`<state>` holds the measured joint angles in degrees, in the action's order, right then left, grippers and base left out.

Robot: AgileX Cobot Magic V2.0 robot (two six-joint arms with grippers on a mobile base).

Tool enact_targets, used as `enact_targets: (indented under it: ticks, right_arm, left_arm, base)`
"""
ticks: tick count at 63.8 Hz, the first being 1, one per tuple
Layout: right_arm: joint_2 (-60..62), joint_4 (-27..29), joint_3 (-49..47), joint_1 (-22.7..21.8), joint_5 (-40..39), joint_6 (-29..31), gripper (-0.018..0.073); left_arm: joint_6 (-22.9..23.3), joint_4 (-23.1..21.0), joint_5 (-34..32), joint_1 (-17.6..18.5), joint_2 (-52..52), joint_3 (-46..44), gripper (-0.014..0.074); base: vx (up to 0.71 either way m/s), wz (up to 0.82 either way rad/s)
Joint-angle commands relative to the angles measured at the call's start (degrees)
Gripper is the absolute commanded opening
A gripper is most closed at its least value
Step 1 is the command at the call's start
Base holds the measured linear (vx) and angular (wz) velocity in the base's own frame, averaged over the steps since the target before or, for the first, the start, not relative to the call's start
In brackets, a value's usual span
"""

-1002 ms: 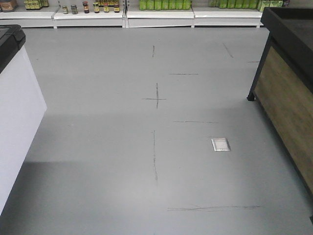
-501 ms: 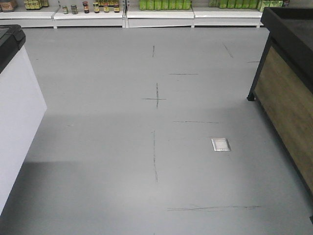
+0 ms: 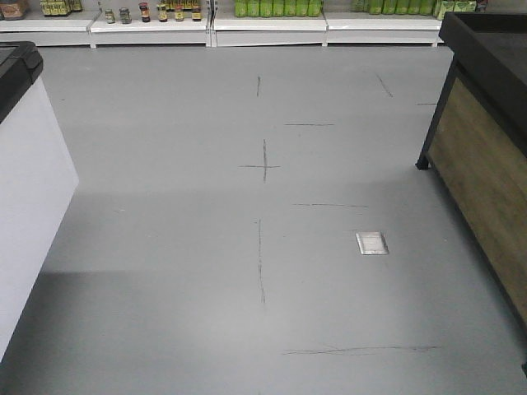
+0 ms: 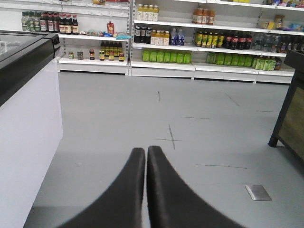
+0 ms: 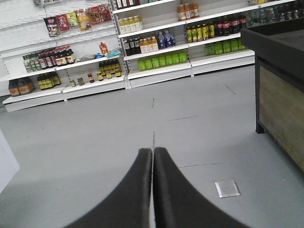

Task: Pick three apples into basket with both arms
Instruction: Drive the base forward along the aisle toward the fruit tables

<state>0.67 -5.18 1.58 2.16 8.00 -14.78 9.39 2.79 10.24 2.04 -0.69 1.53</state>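
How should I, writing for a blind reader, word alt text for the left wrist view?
The black left hand, shut and empty, points across a grey floor toward shop shelves of bottles. A white cabinet stands at left, a dark wooden counter at right, and a small metal plate lies lower right.

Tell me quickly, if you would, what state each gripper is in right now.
Left gripper: closed, holding nothing.
Right gripper: closed, holding nothing.

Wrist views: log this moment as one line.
left gripper: shut, empty | right gripper: shut, empty | apples, basket: not in view | ahead: grey floor, stocked shelves
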Motion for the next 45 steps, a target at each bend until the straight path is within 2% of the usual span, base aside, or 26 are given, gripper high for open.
enact_targets:
  ticks: [1, 45]
  right_arm:
    - [0.74, -0.62, 0.72, -0.34, -4.49, 0.23, -0.0008]
    - [0.74, -0.62, 0.72, -0.34, -4.49, 0.23, -0.0008]
  left_arm:
    - [0.53, -0.45, -4.08, -0.12, -0.85, 0.31, -0.0006]
    - [0.53, -0.45, -4.08, -0.12, -0.85, 0.31, -0.0006]
  base:
    - [0.0, 0.0]
    - [0.01, 0.02]
